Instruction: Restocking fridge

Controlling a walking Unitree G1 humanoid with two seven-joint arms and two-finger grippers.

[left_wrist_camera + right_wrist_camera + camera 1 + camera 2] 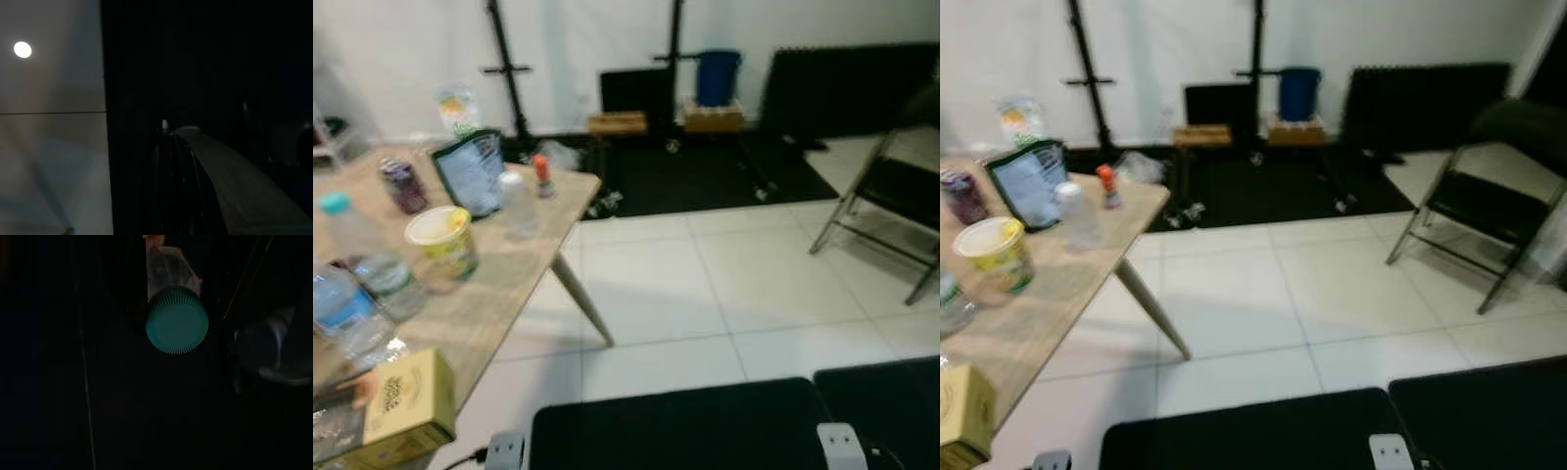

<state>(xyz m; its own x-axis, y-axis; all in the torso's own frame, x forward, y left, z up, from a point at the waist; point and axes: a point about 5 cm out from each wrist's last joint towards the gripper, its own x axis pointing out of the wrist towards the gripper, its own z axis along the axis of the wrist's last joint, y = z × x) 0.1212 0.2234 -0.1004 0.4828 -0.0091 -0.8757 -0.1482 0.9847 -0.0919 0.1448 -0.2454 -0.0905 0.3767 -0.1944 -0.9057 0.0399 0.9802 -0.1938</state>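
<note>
a light wooden table (499,294) stands at the robot's left over white floor tiles, crowded with goods: a yellow tub (443,242), a dark can (403,185), a blue-green snack bag (470,172), a small clear bottle (518,204), a teal-capped water bottle (367,257) and a yellow carton (403,397) at the near edge. a black folding chair (1479,201) sits to the right. the right wrist view is very dark but shows a clear bottle with a teal ribbed cap (177,327) end-on; whether the right gripper grips it i cannot tell, nor can i tell the left gripper's fingers in its dim view.
</note>
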